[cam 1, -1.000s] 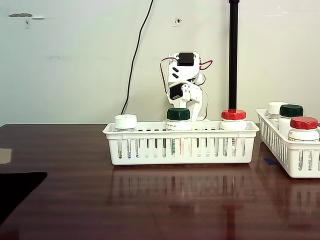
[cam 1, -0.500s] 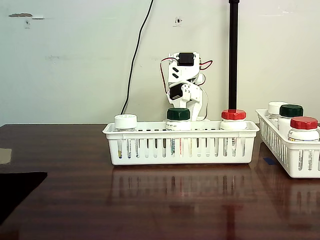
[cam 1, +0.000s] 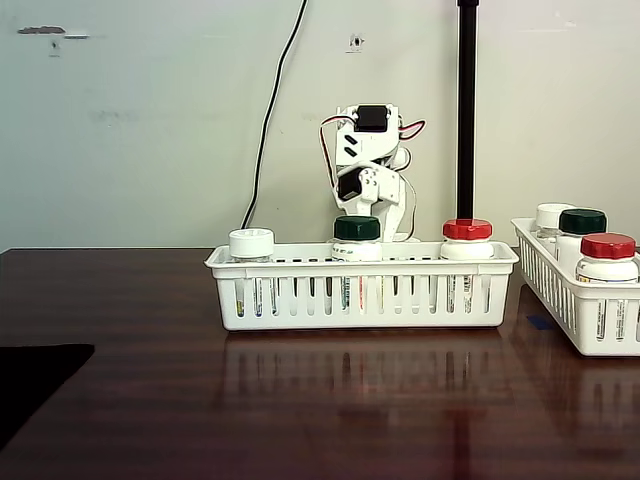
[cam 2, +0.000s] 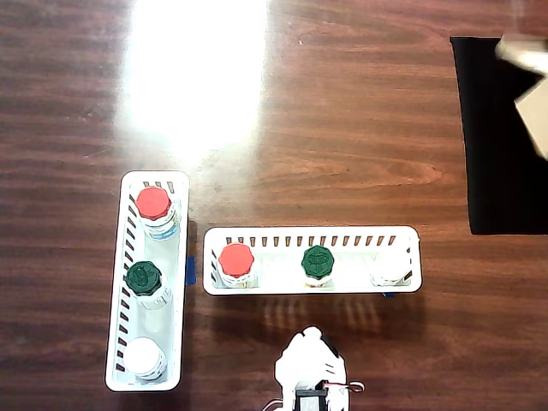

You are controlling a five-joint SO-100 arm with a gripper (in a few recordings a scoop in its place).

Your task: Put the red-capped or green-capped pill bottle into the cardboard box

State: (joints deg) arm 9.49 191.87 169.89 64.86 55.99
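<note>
Your white robot arm [cam 1: 370,165] sits folded up behind long white slotted plastic basket [cam 2: 312,288], so bottles are close to reach. Jaws tucked away; cannot tell if released or clenched. Red-capped pill bottle [cam 2: 235,259] and green-capped pill bottle [cam 2: 318,262] stand upright in that basket on dark wooden bench [cam 2: 342,128], untouched. Second white basket [cam 2: 116,325] stands beside it with more bottles. You must first pick one bottle.

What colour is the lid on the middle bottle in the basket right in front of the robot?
Dark green. The lid shows best in the overhead view.
</note>
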